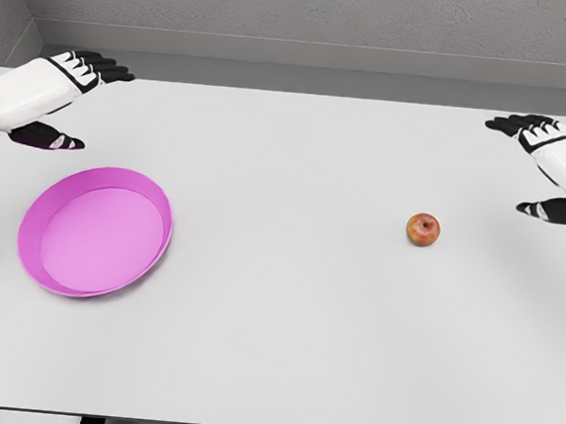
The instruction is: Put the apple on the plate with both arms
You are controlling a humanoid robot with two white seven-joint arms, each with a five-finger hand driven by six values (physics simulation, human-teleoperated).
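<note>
A: The pink plate (95,231) is seen nearest the camera, set on the left half of the white surface (281,351). It is a shallow round dish with a raised rim, and nothing is held in it.

B: And where is the apple (422,228) found?

A: It is placed on the right half of the surface, well apart from the plate, at about the same depth as the plate's far rim. It is small, red with a yellowish patch, and is stood upright on the bare surface. Nothing is touching it.

B: Which hand is closest to it?

A: The right hand (549,171) is seen near the right edge, beyond the apple and further to the right. It is held clear of the fruit, with a gap left between them. Its dark fingers (514,123) are stretched out towards the far edge of the surface and its thumb is spread away below them, so the hand is shown apart and nothing is gripped.

B: And the other side?

A: The left hand (60,98) is brought in from the left edge, beyond the plate and apart from it. Its fingers (102,65) are likewise extended towards the far edge, with the thumb kept separate lower down. It too is held spread and nothing is grasped.

B: What is seen behind all this?

A: A grey wall (310,16) is seen running along behind the far edge of the surface.
</note>
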